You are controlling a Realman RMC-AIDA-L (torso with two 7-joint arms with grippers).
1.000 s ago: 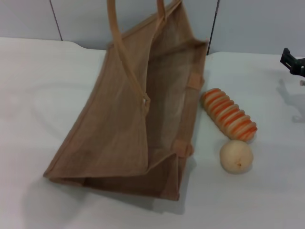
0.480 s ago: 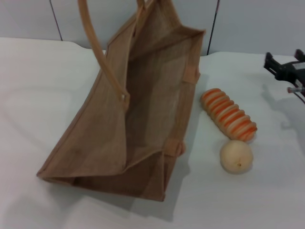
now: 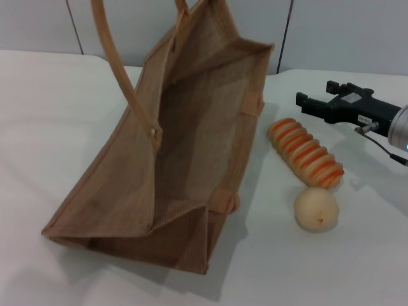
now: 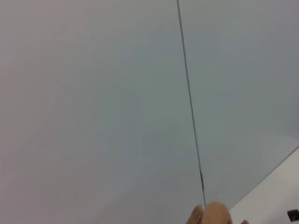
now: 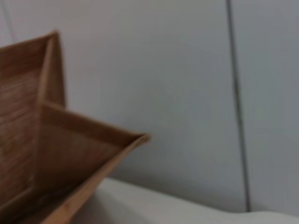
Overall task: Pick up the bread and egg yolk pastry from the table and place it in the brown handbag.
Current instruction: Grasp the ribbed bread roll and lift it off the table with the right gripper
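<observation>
Right gripper [image 3: 305, 102] nearer striped bread [image 3: 306, 153]

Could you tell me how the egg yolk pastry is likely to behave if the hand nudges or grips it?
The egg yolk pastry is a smooth round ball lying free on the table, so a nudge would probably roll it. Its curved surface may slip between closing fingers unless gripped across the middle. It sits close to the bread, which might stop a roll that way. The right hand hovers beyond the bread.
</observation>
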